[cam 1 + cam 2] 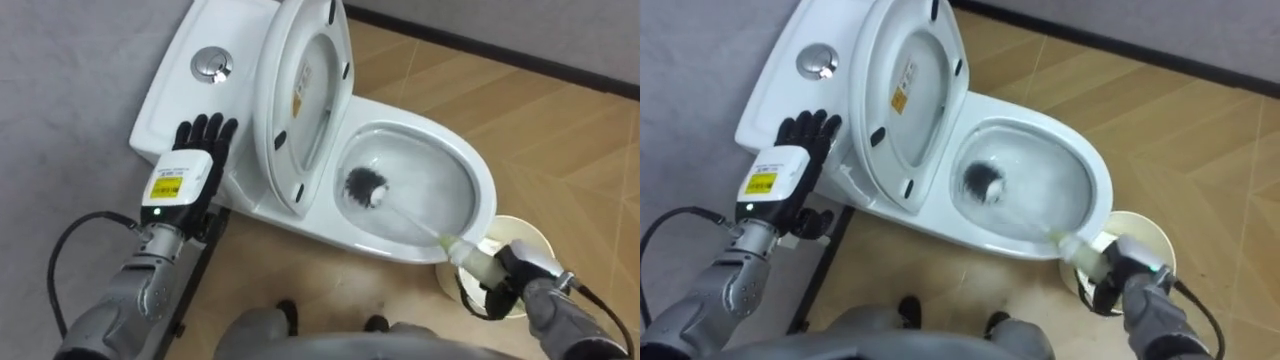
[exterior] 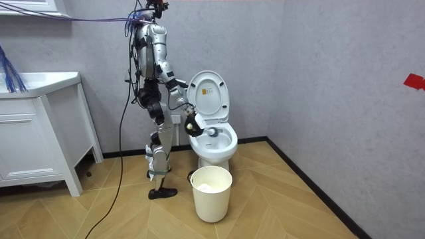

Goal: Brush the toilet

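Standing upright on the wooden floor [image 1: 560, 120], just beside the white ceramic toilet [image 1: 250, 192], with a white cabinet [image 2: 33, 133] well apart at the room view's left and grey wall [image 1: 70, 60] close behind the cistern [image 1: 170, 100].

Reaching the left arm forward from the lower left, forearm angled up toward the cistern. Holding the left hand [image 1: 192, 160] released, its black fingers straight and close together, lying over the cistern's near corner, just left of the raised seat and lid [image 1: 310, 60]; not telling from here whether actually pressing on the ceramic. Leaving the round chrome flush button [image 1: 212, 64] uncovered, farther back on the cistern top.

Dipping the long toilet brush [image 1: 462, 252] slantwise into the oval bowl [image 1: 482, 180], its dark bristle head [image 1: 366, 187] lying low against the bowl's left inner wall, near the foot of the upright seat. Crossing the bowl's near right rim with the pale shaft.

Bringing the right arm in from the lower right, bent low beside the bowl. Keeping the right hand [image 1: 515, 268] clenched round the brush's thick pale grip, just outside the rim.

Working close to a round white bucket [image 1: 528, 232] standing on the floor right by the bowl's front, directly beneath the right hand, with open floor beyond toward the dark skirting.
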Motion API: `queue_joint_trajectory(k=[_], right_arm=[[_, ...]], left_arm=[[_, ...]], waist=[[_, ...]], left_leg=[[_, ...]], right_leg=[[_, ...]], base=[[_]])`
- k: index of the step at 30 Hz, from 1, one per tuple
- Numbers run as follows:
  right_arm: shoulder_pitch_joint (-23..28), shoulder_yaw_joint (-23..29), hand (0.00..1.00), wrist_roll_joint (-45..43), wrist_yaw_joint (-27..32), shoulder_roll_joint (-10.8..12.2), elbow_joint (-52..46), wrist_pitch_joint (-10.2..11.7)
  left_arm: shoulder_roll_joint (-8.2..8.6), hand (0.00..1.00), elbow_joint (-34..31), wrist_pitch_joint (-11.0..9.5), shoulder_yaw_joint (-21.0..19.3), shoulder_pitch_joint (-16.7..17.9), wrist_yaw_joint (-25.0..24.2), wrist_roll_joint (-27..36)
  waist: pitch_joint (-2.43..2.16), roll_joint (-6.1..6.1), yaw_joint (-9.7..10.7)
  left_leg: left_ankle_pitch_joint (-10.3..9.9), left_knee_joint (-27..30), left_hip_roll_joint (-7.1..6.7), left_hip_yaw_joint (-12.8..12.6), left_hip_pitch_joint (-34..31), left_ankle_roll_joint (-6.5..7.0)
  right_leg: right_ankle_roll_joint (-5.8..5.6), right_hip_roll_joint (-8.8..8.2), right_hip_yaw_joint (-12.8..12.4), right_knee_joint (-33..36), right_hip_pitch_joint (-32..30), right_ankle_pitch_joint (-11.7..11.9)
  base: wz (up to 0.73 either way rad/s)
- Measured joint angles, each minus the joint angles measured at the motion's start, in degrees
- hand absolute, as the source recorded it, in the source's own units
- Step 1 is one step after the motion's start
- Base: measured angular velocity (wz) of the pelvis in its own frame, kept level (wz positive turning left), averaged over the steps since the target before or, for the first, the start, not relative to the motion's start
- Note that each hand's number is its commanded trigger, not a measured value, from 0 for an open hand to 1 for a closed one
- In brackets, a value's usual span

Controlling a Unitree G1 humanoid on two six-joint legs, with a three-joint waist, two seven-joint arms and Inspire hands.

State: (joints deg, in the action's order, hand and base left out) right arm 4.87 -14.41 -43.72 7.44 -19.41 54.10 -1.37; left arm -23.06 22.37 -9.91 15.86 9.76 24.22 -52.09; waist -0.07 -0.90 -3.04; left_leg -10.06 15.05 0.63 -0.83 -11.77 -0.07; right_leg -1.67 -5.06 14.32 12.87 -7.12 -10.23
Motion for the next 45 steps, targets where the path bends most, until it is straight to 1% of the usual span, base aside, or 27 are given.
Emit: queue_joint_trajectory(k=[2,3,4,9,12,13,14,15,17,18,19,20,21,23,25,27,29,30,31,32,34,36,37,38,42,44,45], right_arm=[[3.1,0.5,1.0,-3.8,0.0,-0.1,-3.0,-1.4],[3.6,0.5,1.0,-4.5,-0.1,-0.3,-3.7,-1.5],[4.4,0.5,1.0,-5.9,-0.1,-0.3,-4.8,-1.8],[4.6,0.5,1.0,-10.0,0.1,-1.2,-6.9,-2.4],[3.4,-0.4,1.0,-10.7,1.4,-2.9,-6.7,-2.4],[2.9,-0.8,1.0,-10.6,1.8,-3.3,-6.5,-2.5],[1.9,-2.2,1.0,-10.5,2.7,-4.4,-6.0,-2.6],[1.3,-2.4,1.0,-10.4,3.1,-5.0,-5.9,-2.6],[-2.1,-4.3,1.0,-10.6,4.6,-6.9,-3.3,-2.5],[-3.1,-4.9,1.0,-10.5,5.1,-7.4,-2.3,-2.5],[-5.4,-6.2,1.0,-10.3,5.8,-8.5,-0.2,-2.5],[-7.5,-7.0,1.0,-10.3,6.4,-9.6,1.3,-2.4],[-8.4,-7.4,1.0,-10.4,6.5,-10.2,1.7,-2.4],[-12.0,-9.7,1.0,-10.3,7.8,-12.0,3.1,-2.5],[-15.6,-11.0,1.0,-10.3,8.1,-12.4,3.8,-2.6],[-18.5,-12.8,1.0,-10.3,8.2,-13.5,4.7,-2.8],[-23.0,-14.4,1.0,-10.1,8.4,-14.8,6.1,-3.2],[-24.2,-14.7,1.0,-9.8,8.4,-15.1,6.5,-3.5],[-26.6,-15.3,1.0,-9.2,8.5,-15.1,7.4,-3.7],[-28.9,-16.0,1.0,-8.5,8.7,-15.2,8.2,-3.6],[-32.0,-16.2,1.0,-7.3,9.4,-15.2,8.4,-3.6],[-34.5,-16.4,1.0,-5.5,10.7,-14.8,8.9,-4.1],[-35.9,-16.5,1.0,-3.3,10.9,-14.8,10.0,-4.7],[-37.0,-16.5,1.0,-0.5,11.0,-14.7,10.7,-5.3],[-38.3,-15.9,1.0,4.5,11.6,-14.3,10.8,-5.8],[-39.0,-15.7,1.0,5.7,12.1,-13.9,10.8,-5.7],[-39.4,-15.7,1.0,5.9,12.3,-13.8,10.8,-5.7]], left_arm=[[0.02,0.0,0.2,0.8,0.0,-0.2,0.6,-0.6],[0.01,0.0,0.2,1.1,0.0,-0.4,0.7,-0.7],[0.02,0.0,0.8,1.3,0.0,-0.6,1.2,-0.7],[0.11,0.0,1.8,2.3,0.0,-2.0,1.8,-1.4],[0.25,0.0,4.6,2.3,0.1,-5.9,2.2,-1.3],[0.24,0.0,5.0,2.3,0.1,-6.7,2.2,-1.2],[0.24,0.0,5.8,2.3,0.1,-8.3,2.5,-1.2],[0.22,0.0,6.0,2.4,0.1,-8.9,2.7,-1.2],[0.19,0.0,7.5,2.4,0.2,-11.5,3.9,-1.2],[0.19,0.0,8.0,2.4,0.5,-12.5,4.2,-1.2],[0.12,0.0,8.4,2.5,1.3,-14.6,4.8,-1.1],[-0.15,0.0,8.8,2.5,2.1,-16.5,5.3,-0.1],[-0.35,0.0,8.8,2.5,2.6,-17.3,5.5,0.8],[-0.87,0.0,9.2,2.5,4.6,-20.6,5.8,3.8],[-1.1,0.0,9.3,2.4,5.0,-22.0,6.5,5.1],[-1.35,0.0,10.4,2.4,6.6,-24.2,7.3,5.4],[-2.06,0.0,10.1,2.4,7.7,-26.8,8.9,5.3],[-2.08,0.0,10.0,2.4,8.1,-27.5,9.2,5.3],[-2.07,0.0,9.8,2.4,8.6,-28.8,10.0,5.3],[-2.09,0.0,10.0,2.4,9.1,-30.2,10.5,5.4],[-2.07,0.0,10.3,2.5,9.9,-32.0,11.8,5.5],[-2.11,0.0,10.2,2.7,10.6,-33.1,13.4,6.3],[-2.1,0.0,10.0,2.9,11.4,-34.0,14.5,7.2],[-2.12,0.0,9.8,3.0,11.4,-34.4,15.5,7.5],[-2.28,0.0,10.2,3.4,11.3,-35.1,19.1,7.6],[-2.73,0.0,10.2,3.8,11.1,-35.2,20.7,8.1],[-2.86,0.0,10.2,3.8,11.1,-35.2,21.1,8.4]], waist=[[0.08,-0.16,0.1],[0.09,-0.22,0.1],[-0.09,-0.28,0.1],[-0.01,-0.44,0.6],[0.27,-0.41,0.9],[0.54,-0.35,0.9],[0.86,-0.32,0.8],[0.98,-0.4,0.7],[1.43,0.12,0.7],[1.53,0.16,0.7],[1.85,0.42,0.5],[2.14,0.95,0.3],[2.25,1.23,0.1],[2.61,2.04,-0.5],[2.67,2.08,-1.1],[2.71,2.37,-2.0],[2.74,2.76,-3.4],[2.74,2.85,-3.9],[2.89,3.09,-4.7],[3.18,3.65,-5.2],[3.55,4.24,-5.4],[3.64,4.41,-5.5],[3.66,4.38,-5.8],[3.81,4.14,-6.5],[4.21,3.53,-6.5],[4.85,2.51,-6.5],[4.9,2.43,-6.4]], left_leg=[[0.0,0.0,0.07,-0.1,-0.1,0.0],[0.0,0.0,0.13,-0.1,-0.2,-0.01],[0.0,0.1,0.23,-0.2,-0.7,-0.01],[0.0,0.9,0.32,-0.3,-1.7,-0.02],[-0.1,3.5,0.5,-0.4,-4.5,0.01],[-0.1,4.0,0.55,-0.5,-5.1,0.07],[-0.1,5.0,0.6,-0.4,-6.6,0.11],[-0.1,5.5,0.6,-0.4,-7.3,0.11],[-0.3,8.5,0.7,-0.3,-10.8,0.2],[-0.3,9.2,0.74,-0.2,-11.8,0.18],[-0.6,10.8,0.74,0.2,-14.0,0.16],[-0.7,12.4,0.7,0.6,-16.3,0.16],[-0.7,13.2,0.68,0.8,-17.4,0.15],[-0.7,15.1,0.61,1.4,-21.1,0.1],[-0.4,15.9,0.62,1.4,-23.2,-0.13],[-0.4,17.3,0.65,1.4,-25.8,-0.23],[-0.4,19.9,0.57,1.4,-30.4,-0.24],[-0.4,20.6,0.6,1.4,-31.7,-0.25],[-0.4,21.7,0.6,1.4,-33.6,-0.27],[-0.4,22.7,0.61,1.7,-35.2,-0.3],[0.1,22.8,0.45,1.9,-37.1,-0.4],[0.7,22.8,-0.09,2.0,-39.0,-0.42],[1.1,22.8,-0.44,2.1,-40.2,-0.46],[1.3,22.9,-0.44,2.0,-41.2,-0.55],[2.0,22.4,-0.43,1.8,-42.8,-0.82],[2.1,22.1,-0.33,1.4,-42.9,-1.09],[2.2,22.1,-0.29,1.4,-43.1,-1.15]], right_leg=[[-0.01,0.05,-0.1,0.0,-0.1,0.0],[0.0,0.09,-0.1,0.0,-0.2,0.0],[0.01,0.17,-0.1,0.0,-0.7,0.0],[0.11,0.11,0.0,0.9,-1.8,0.0],[0.39,-0.03,0.3,2.6,-4.0,-0.3],[0.46,-0.05,0.3,3.2,-4.5,-0.5],[0.57,-0.21,0.2,4.7,-6.1,-0.9],[0.61,-0.34,0.2,5.7,-7.0,-1.1],[1.03,-0.82,0.8,8.9,-10.2,-1.8],[1.12,-0.91,0.9,9.7,-11.3,-2.0],[1.28,-1.06,0.8,11.6,-13.5,-2.4],[1.36,-1.28,0.9,13.5,-15.8,-3.0],[1.49,-1.39,1.1,14.3,-16.7,-3.1],[1.99,-2.01,1.7,17.3,-20.4,-3.6],[2.29,-2.23,1.5,19.0,-23.0,-3.7],[2.87,-2.77,1.8,20.9,-25.7,-3.9],[3.42,-3.48,1.7,24.4,-30.6,-4.5],[3.58,-3.58,1.7,25.3,-32.0,-4.7],[3.81,-3.83,1.7,26.6,-33.9,-4.8],[4.01,-3.91,1.7,27.7,-35.3,-5.0],[4.08,-4.01,1.6,28.3,-37.3,-5.0],[4.27,-4.74,1.8,29.6,-39.6,-5.1],[4.31,-4.98,1.6,30.2,-41.0,-5.2],[4.39,-4.97,1.4,30.7,-42.2,-5.2],[4.74,-4.9,0.8,31.2,-44.4,-5.1],[5.05,-4.76,0.0,31.6,-45.3,-5.0],[5.15,-4.75,0.0,31.7,-45.5,-5.0]], base=[[0.0],[0.0],[-0.03],[0.0],[0.07],[0.08],[0.04],[0.05],[0.1],[0.13],[0.13],[0.13],[0.15],[0.1],[-0.02],[-0.02],[0.0],[0.0],[0.06],[0.09],[0.11],[0.17],[0.11],[0.06],[-0.02],[-0.12],[-0.07]])
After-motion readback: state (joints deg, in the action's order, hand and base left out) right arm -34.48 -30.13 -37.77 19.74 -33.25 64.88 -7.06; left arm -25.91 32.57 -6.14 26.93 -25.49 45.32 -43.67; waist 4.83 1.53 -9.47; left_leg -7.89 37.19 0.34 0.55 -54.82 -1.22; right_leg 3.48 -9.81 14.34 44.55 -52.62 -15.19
